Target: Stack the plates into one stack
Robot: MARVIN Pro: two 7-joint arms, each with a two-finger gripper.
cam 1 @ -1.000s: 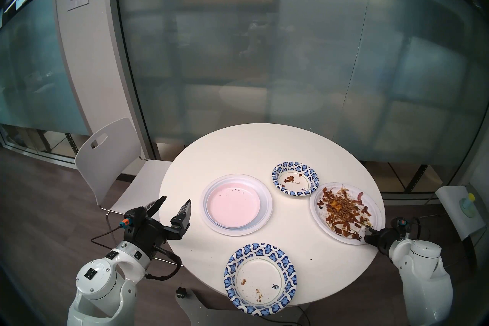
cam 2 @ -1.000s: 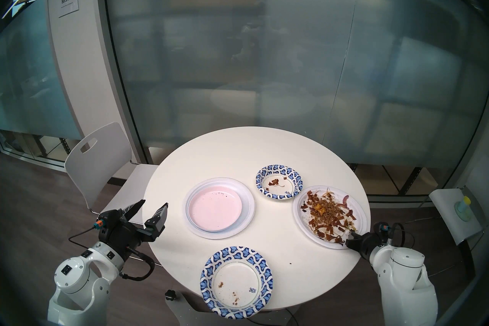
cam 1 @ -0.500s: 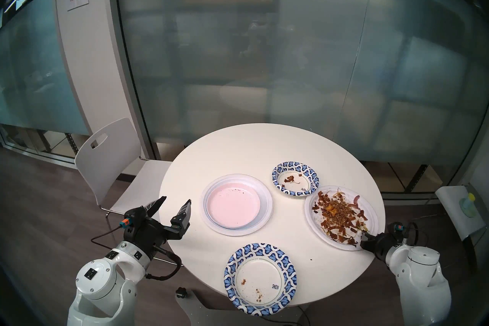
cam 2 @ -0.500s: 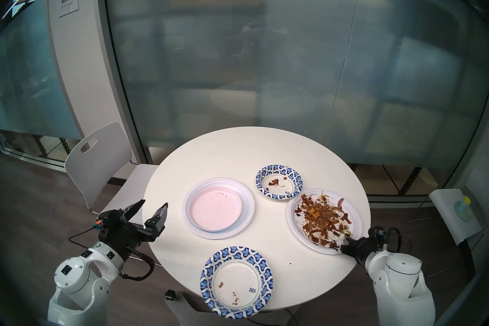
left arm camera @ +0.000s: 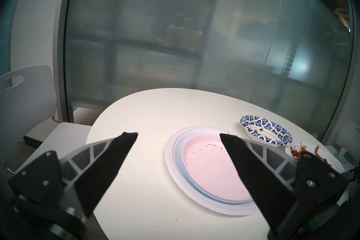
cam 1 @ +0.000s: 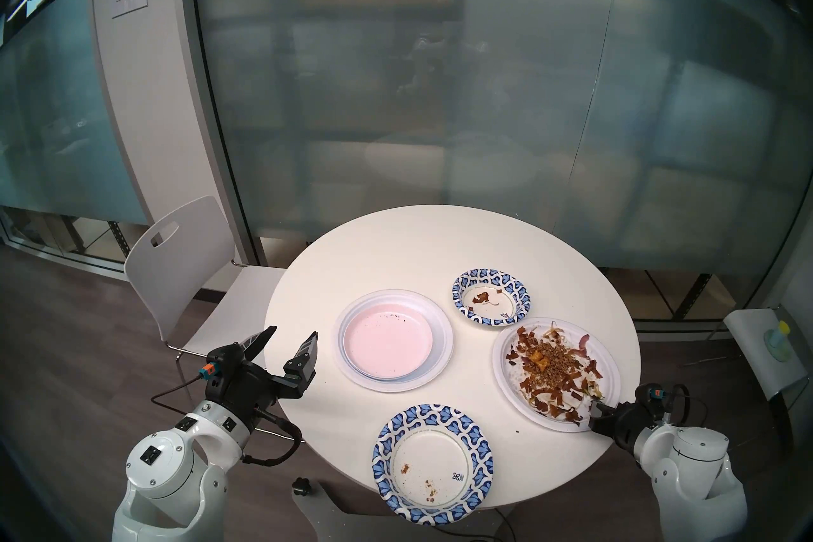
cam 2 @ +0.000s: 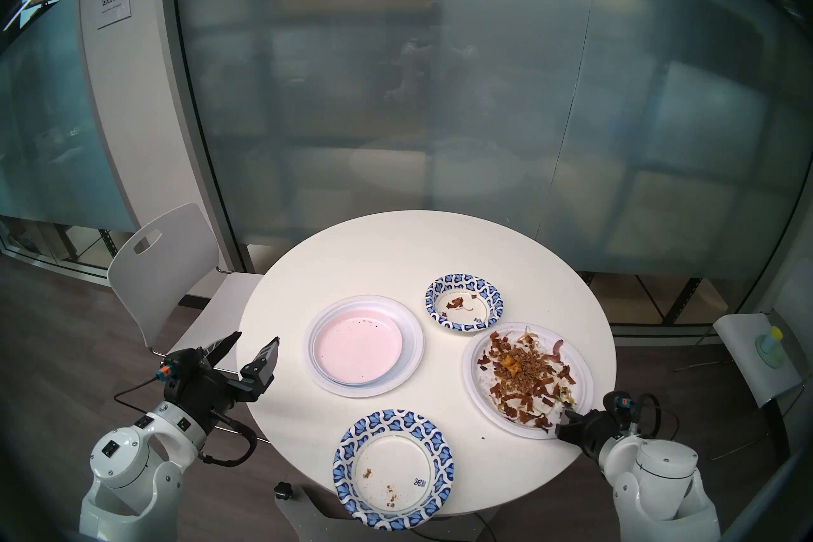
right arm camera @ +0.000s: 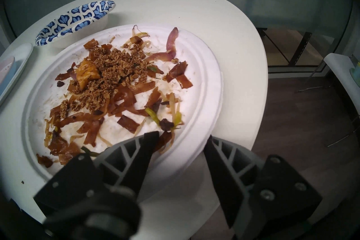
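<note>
Your stack [cam 1: 393,339] holds three plates, pink on top; right gripper [right arm camera: 180,141] pinches the food-laden white plate [cam 1: 519,385] rim, left gripper [cam 1: 288,338] gapes empty, two patterned dishes wait.

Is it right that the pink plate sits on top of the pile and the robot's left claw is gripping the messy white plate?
Not quite: the right gripper grips the messy white plate, as the right wrist view shows. The left gripper hangs open, holding nothing. The pink plate does top the pile.
</note>
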